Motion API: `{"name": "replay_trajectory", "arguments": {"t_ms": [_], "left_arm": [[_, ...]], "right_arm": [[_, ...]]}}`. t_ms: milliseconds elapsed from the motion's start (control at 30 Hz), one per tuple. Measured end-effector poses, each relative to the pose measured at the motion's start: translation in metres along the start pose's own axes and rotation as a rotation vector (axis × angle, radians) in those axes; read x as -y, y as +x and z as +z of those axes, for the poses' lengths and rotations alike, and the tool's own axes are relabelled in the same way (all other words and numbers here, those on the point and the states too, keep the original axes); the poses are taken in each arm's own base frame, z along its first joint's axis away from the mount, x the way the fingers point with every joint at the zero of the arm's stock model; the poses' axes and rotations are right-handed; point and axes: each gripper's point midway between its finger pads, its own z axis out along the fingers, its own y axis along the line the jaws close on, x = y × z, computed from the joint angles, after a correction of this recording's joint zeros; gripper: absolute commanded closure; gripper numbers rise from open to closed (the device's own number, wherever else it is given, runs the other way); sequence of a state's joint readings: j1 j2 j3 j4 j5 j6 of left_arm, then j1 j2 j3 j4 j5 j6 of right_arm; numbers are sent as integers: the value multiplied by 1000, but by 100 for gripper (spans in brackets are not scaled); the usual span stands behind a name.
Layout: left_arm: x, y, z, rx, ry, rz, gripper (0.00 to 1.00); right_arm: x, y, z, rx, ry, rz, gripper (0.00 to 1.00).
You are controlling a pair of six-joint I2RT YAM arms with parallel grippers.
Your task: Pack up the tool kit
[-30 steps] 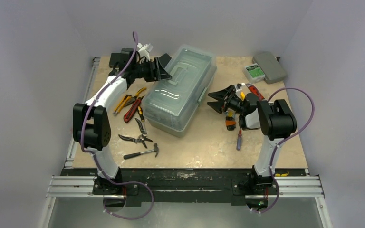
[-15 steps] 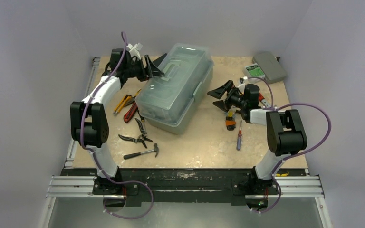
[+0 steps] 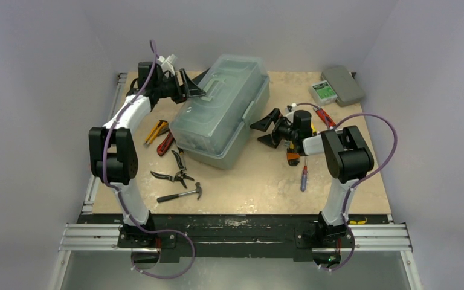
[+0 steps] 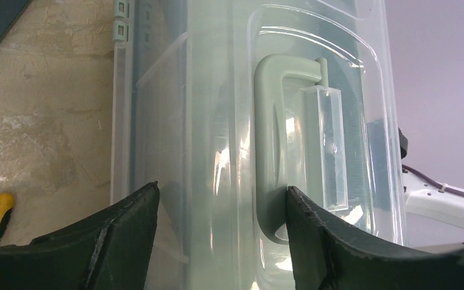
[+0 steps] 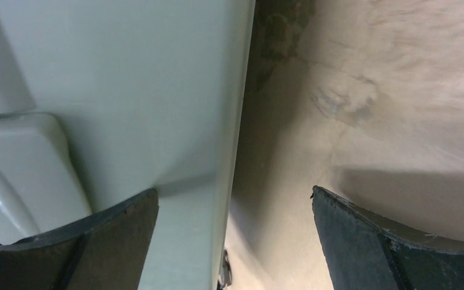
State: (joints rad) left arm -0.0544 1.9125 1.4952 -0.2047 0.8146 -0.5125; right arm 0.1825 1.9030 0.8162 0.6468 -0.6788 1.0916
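**Left gripper gripping the closed toolbox, right gripper open beside it**

Across the middle of the table, lying on a diagonal: the toolbox, sage-green, translucent lid down, handle folded flat in its recess on top.

At the middle of the lid's left long side: left gripper, reaching in from the left arm. Fingers parted a moderate way and gripping the lid between its side and the handle recess. Seen through the left wrist camera, spread over the lid with the near end of the handle just at the tip of one finger. Lid surface and the box's long edge visible in the gap.

At the toolbox's right long side, low over the table: right gripper, spread very wide and holding nothing. From the right wrist camera, one finger in front of the green side wall beside a raised pale block, the other over bare table; cannot tell whether touching the wall.

Far right corner: grey case.

Loose on the table left of the toolbox: yellow utility knife, red utility knife, snips, hammer. Right of it, near the right arm: screwdriver.
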Motion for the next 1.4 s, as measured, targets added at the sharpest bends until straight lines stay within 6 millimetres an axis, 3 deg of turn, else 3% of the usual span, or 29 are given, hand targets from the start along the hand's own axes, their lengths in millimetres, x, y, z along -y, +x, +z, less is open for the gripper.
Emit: {"name": "replay_trajectory", "arguments": {"t_ms": [100,267,400,700,1133,1233,1300,1400], "left_arm": [[-3,-2,-2,4,-5,-4,78],[-11,-5,-5,9,-7,-28,78],[-11,-6,-5,8,-5,-32,78],[-23,-12,-5,33,-45,-65,78],[-30,-7,7,81,-108,-78,78],[-46,12,15,72,-195,-76,78],[-64,45,23,5,-259,-108,78],[-67,96,32,-128,-286,-153,78]], "right_arm": [[-5,7,12,-36,-41,12,3],[-25,3,19,-43,-164,50,6],[-50,0,20,-48,-255,24,5],[-82,-3,18,-45,-372,-3,8],[-90,-10,9,-53,-384,-20,10],[-97,-17,-1,-35,-370,-46,10],[-102,-24,-9,-13,-358,-65,10],[-132,-30,-21,27,-389,-158,10]]}}
